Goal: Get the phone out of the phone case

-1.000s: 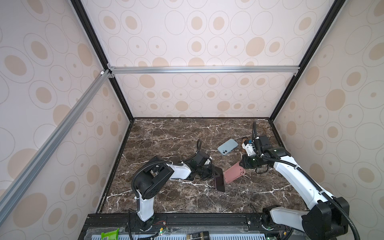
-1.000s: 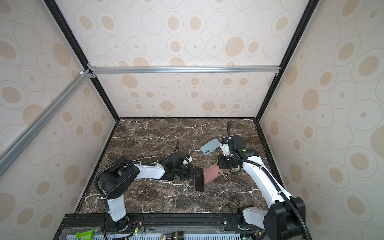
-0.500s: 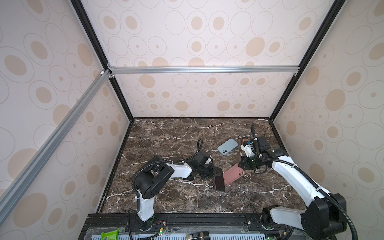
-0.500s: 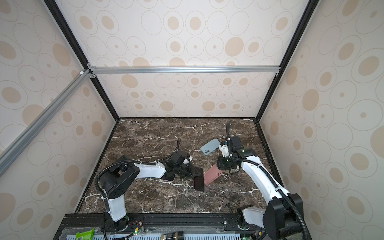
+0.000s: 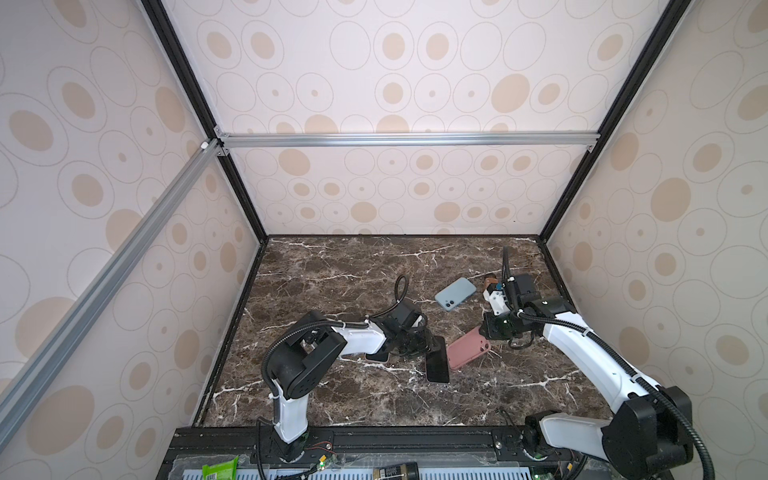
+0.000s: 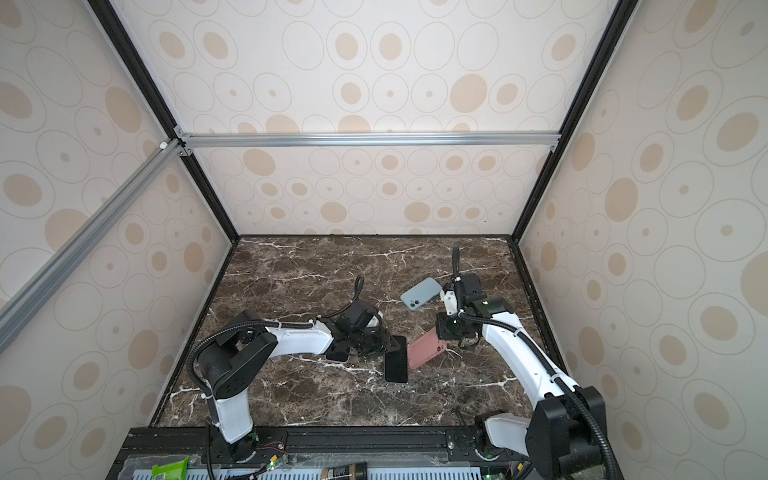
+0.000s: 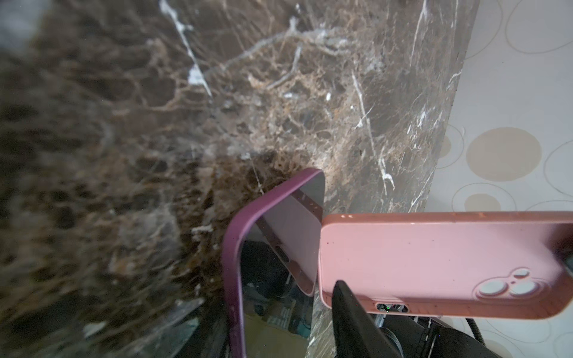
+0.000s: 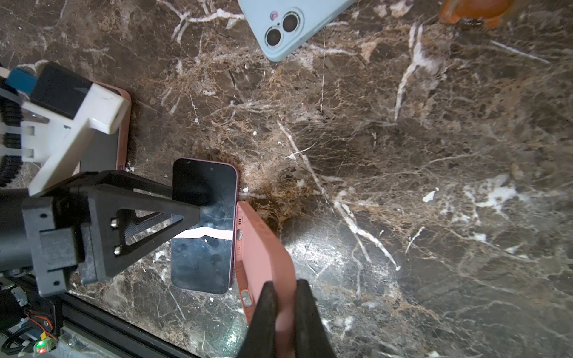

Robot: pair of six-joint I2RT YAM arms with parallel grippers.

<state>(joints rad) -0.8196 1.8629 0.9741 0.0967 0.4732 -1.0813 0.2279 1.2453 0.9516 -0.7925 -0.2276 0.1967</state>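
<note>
- Purple-edged, black-glass phone (image 5: 437, 365) now lies flat, screen up, on the dark brown marble tabletop (image 5: 332, 291), front-centre. A sec ago it looked narrower in both top views, tipped on edge in the left gripper.
- Left gripper (image 8: 186, 200) has let go: fingers spread apart, hanging over one end of the phone, no pinch on it.
- Pink silicone phone case (image 8: 263, 248) is off the phone & beside it. Low end sits just beside the phone's long edge (touching or not, can't tell), other end raised, so the case is tilted.
- Right gripper (image 8: 283, 297) unchanged vs a sec ago: fingers pressed onto the case's rim, pinching it.
- Meaning for task: phone & case are 2 separate items, and the phone rests on the table w/o support. Extraction looks done, bar setting the case down & pulling the arms clear.
- Risk, imo: the tilted case end is so near the phone that it could nudge it if the right arm swings that way.
- Bystanders, not moved: light-blue phone w/ twin lenses (image 5: 455, 294) further back; second phone in a pale pink case (image 8: 122, 124) under the left arm; small orange-brown object (image 8: 471, 9) near back right.
</note>
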